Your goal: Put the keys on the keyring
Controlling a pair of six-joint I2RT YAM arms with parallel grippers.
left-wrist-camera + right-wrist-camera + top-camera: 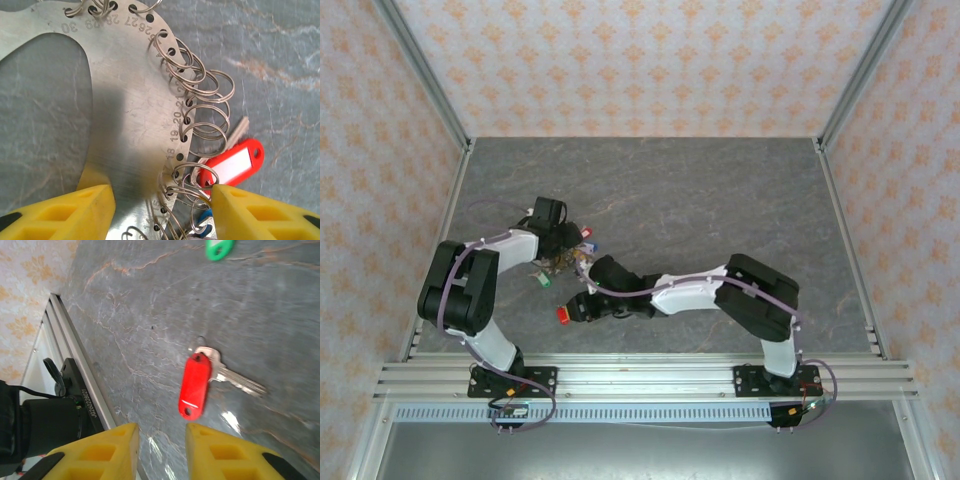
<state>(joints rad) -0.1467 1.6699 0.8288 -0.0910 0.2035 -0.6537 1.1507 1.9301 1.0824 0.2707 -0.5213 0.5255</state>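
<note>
The keyring [125, 100] is a flat metal plate with numbered holes along its edge and several wire split rings [205, 95] threaded through them. A red-tagged key [235, 162] and a blue tag [202, 217] hang from rings at its edge. My left gripper [160, 200] is shut across the plate's band, its right finger against the rings. From above, the left gripper [555, 255] sits over the ring cluster. A loose key with a red tag [195, 385] lies flat on the table just beyond my right gripper [162, 432], which is open with nothing between its fingers.
A green tag [220, 249] lies farther out on the grey table [280, 315], and is also seen from above [546, 282] beside the cluster. The aluminium front rail [75, 355] and an arm base [50, 415] are close on the right gripper's left.
</note>
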